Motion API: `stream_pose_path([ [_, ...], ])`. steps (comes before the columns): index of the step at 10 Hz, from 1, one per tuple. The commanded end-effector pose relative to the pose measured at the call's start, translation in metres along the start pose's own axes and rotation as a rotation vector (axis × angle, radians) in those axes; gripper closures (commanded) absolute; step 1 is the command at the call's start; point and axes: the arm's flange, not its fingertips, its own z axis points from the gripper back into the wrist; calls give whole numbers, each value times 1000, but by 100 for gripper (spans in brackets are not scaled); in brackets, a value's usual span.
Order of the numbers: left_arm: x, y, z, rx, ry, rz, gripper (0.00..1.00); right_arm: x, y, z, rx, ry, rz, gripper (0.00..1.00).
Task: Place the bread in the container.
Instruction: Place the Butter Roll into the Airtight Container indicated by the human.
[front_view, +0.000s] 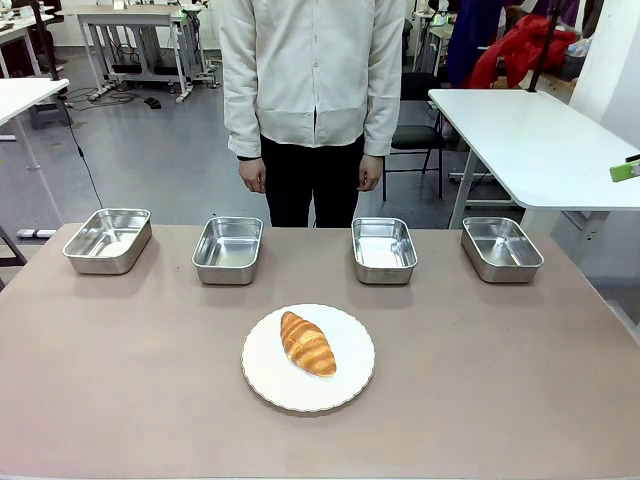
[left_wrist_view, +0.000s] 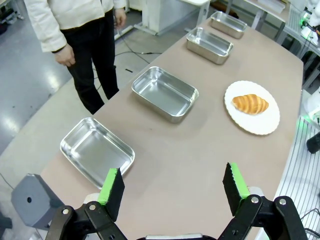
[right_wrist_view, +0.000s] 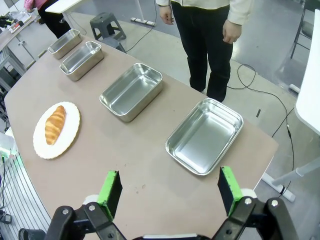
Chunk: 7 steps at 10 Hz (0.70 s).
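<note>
**Bread on plate, jaws empty**

Left gripper (left_wrist_view: 172, 172) and right gripper (right_wrist_view: 168, 175): jaws spread wide, holding nothing, both up above the tabletop (front_view: 120, 400).

Bread (front_view: 308, 343) lies slanted on a white plate (front_view: 262, 382) mid-tabletop, inside the rim.

Behind it is a row of four identical steel pans, all of which look empty: left-end pan (front_view: 105, 264), second pan (front_view: 226, 275), third pan (front_view: 384, 275), right-end pan (front_view: 497, 273). Can't tell which one is the target.

Person (front_view: 310, 90) stands at the far edge, hands down.

Handling guess: light, soft inside, with a flaky, glossy crust that dents easily. Pinch across the thick middle on the short axis and squeeze gently. The tapered ends would likely slip.

No readable labels or brands.
</note>
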Motion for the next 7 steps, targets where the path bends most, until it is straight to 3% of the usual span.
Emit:
stream_pose_path([
  [1,1,-1,0,-5,-15,-8,0,1,-1,0,4,-20,9,0],
  [7,1,-1,0,-5,-15,-8,0,1,-1,0,4,-20,9,0],
])
